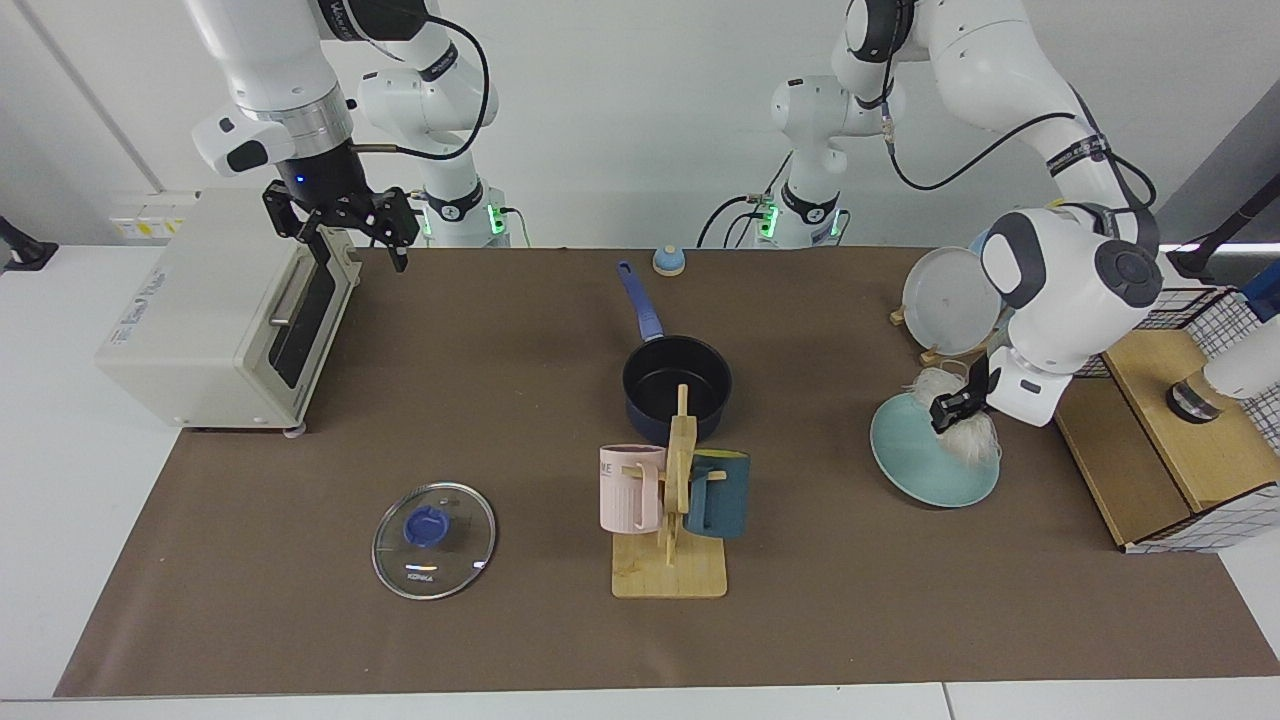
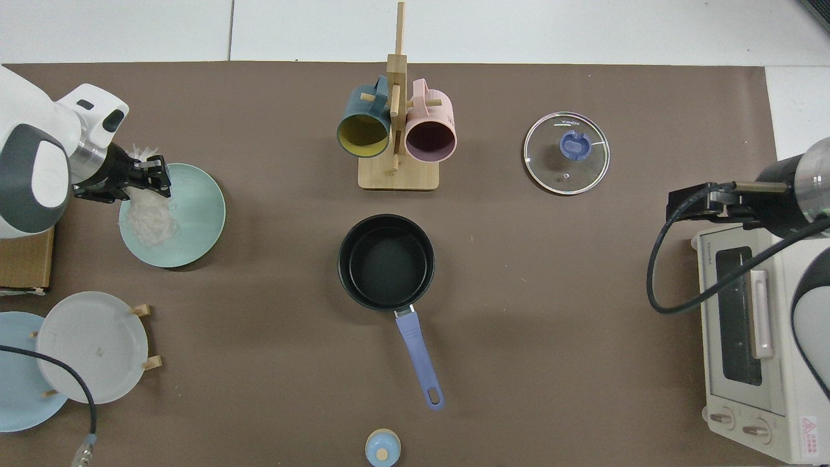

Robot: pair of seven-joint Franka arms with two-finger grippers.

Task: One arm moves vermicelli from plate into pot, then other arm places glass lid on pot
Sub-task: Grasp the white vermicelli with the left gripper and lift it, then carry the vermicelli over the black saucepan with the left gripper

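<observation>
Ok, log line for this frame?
left pincer: shut on vermicelli, lifted over plate | right pincer: waits by oven | pot empty

A brown mat [image 1: 480, 420] covers the surface. A wooden mug tree [image 1: 676, 500] holds a pink mug [image 1: 630, 488] and a dark teal mug [image 1: 720, 494]. A white toaster oven [image 1: 215, 310] sits at one end; grey [image 2: 91, 346] and light blue plates [image 2: 19, 383] stand racked at the other.

Pot [image 1: 677, 385] front partly behind the mug rack [image 1: 676, 495]; glass lid [image 1: 434, 541] lettering illegible.
</observation>
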